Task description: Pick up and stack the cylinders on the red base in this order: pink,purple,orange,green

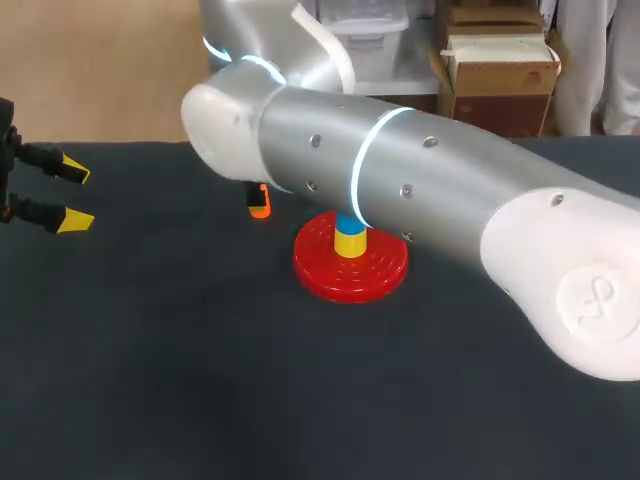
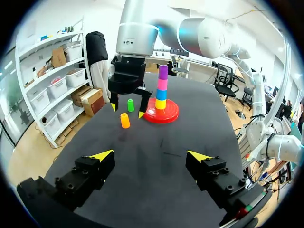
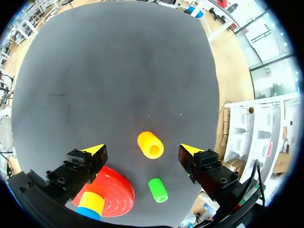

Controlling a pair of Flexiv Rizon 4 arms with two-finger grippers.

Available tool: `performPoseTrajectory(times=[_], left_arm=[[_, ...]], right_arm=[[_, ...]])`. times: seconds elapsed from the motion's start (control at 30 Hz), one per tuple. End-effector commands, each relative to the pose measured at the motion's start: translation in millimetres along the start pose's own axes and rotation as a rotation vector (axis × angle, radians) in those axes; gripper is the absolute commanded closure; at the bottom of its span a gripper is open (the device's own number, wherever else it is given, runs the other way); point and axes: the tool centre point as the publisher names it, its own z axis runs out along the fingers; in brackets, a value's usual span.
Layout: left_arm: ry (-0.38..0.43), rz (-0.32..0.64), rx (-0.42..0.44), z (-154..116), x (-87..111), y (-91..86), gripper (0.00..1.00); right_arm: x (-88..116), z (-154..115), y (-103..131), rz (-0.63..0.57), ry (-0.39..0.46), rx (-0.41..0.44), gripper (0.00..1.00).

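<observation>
Right wrist view, right end effector (image 3: 142, 149) released over orange cylinder (image 3: 150, 145), green cylinder (image 3: 157, 190) beside it, both seemingly upright, purple cylinder (image 2: 163, 71) on pink cylinder (image 2: 162, 84) above red base (image 2: 168, 115), left end effector (image 2: 150, 155) released.

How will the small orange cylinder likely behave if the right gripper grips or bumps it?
The small orange cylinder stands upright and is taller than wide, so a sideways bump would probably tip it and let it roll. Its open top suggests it is hollow, so likely light. Its smooth wall looks rigid, though possibly slippery for the right gripper.
</observation>
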Motion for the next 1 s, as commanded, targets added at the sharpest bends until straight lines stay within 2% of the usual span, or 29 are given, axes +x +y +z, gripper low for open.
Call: performPoseTrajectory(times=[0.03, 0.4, 0.43, 0.53, 0.63, 0.77, 0.9, 1.0], left_arm=[[-0.003, 0.003, 0.000, 0, 1.3, 0.7, 0.00], [-0.003, 0.003, 0.000, 0, 1.3, 0.7, 0.00], [-0.003, 0.003, 0.000, 0, 1.3, 0.7, 0.00], [-0.003, 0.003, 0.000, 0, 1.3, 0.7, 0.00], [-0.003, 0.003, 0.000, 0, 1.3, 0.7, 0.00], [-0.003, 0.003, 0.000, 0, 1.3, 0.7, 0.00], [-0.003, 0.003, 0.000, 0, 1.3, 0.7, 0.00], [-0.003, 0.003, 0.000, 0, 1.3, 0.7, 0.00]], right_arm=[[-6, 5, -12, 0.000, 0.011, -0.313, 0.00], [-5, 13, -10, 0.003, 0.017, -0.360, 0.00], [-5, 13, -10, 0.004, 0.018, -0.361, 0.04], [-4, 14, -10, 0.007, 0.018, -0.362, 0.46], [-3, 14, -10, 0.009, 0.018, -0.362, 0.60], [-2, 19, -10, 0.010, 0.020, -0.363, 0.86], [-1, 21, -10, 0.013, 0.022, -0.366, 1.00], [1, 22, -11, 0.016, 0.021, -0.365, 1.00]])
